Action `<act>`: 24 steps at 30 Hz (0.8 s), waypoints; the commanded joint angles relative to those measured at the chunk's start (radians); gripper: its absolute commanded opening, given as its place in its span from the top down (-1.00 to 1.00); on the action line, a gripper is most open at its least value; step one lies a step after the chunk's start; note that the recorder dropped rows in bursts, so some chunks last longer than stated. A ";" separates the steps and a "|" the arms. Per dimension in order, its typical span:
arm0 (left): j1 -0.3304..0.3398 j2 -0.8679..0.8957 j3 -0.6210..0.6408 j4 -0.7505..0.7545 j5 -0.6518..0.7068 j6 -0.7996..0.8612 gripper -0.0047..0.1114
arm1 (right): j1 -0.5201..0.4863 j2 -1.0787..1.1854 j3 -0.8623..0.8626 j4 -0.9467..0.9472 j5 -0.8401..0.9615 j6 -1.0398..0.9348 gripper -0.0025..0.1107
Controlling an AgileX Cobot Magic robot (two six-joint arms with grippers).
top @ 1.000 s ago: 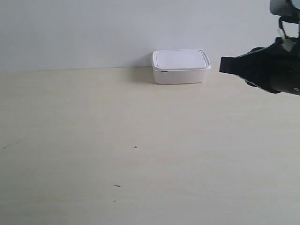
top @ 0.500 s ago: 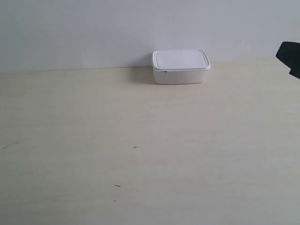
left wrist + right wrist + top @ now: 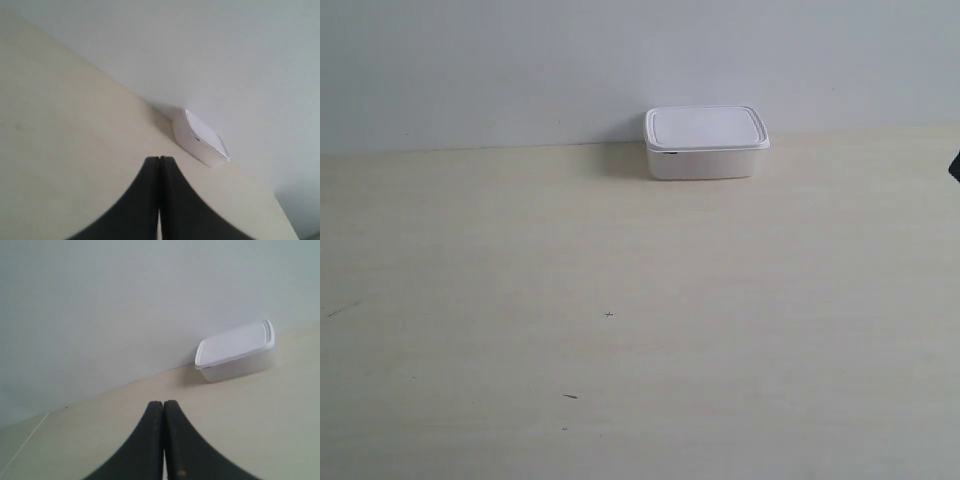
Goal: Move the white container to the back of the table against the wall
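The white container (image 3: 706, 142) sits lidded at the back of the table (image 3: 620, 320), touching the wall (image 3: 520, 60). Both wrist views show it from a distance: the container (image 3: 200, 138) in the left wrist view and the container (image 3: 235, 351) in the right wrist view. My left gripper (image 3: 159, 159) is shut with nothing between its black fingers, well short of the box. My right gripper (image 3: 163, 403) is likewise shut and empty, apart from the box. In the exterior view only a dark sliver of the arm at the exterior view's right (image 3: 955, 166) shows at the frame edge.
A few tiny dark specks (image 3: 609, 315) mark the pale wood-grain tabletop. A thin line (image 3: 25, 442) crosses the surface in the right wrist view.
The arm at the exterior view's right has pulled back away from the container and nearly left the frame. The container has not moved.
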 commanded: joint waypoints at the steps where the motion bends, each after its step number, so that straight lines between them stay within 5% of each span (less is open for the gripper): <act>1: 0.003 -0.004 0.002 -0.094 0.117 -0.065 0.92 | 0.002 -0.008 0.032 -0.009 0.045 0.025 0.96; 5: 0.003 -0.004 0.002 -0.254 0.115 -0.051 0.92 | 0.002 -0.008 0.089 -0.009 -0.028 0.028 0.96; 14: 0.003 -0.004 0.002 -0.071 0.101 0.057 0.92 | 0.002 -0.008 0.269 -0.118 -0.360 0.033 0.96; 20: 0.003 -0.004 0.002 -0.052 0.105 0.058 0.92 | 0.002 -0.008 0.318 -0.120 -0.392 -0.001 0.96; 24: 0.003 -0.004 0.002 -0.065 0.138 0.022 0.92 | 0.002 -0.008 0.318 -0.122 -0.261 -0.044 0.96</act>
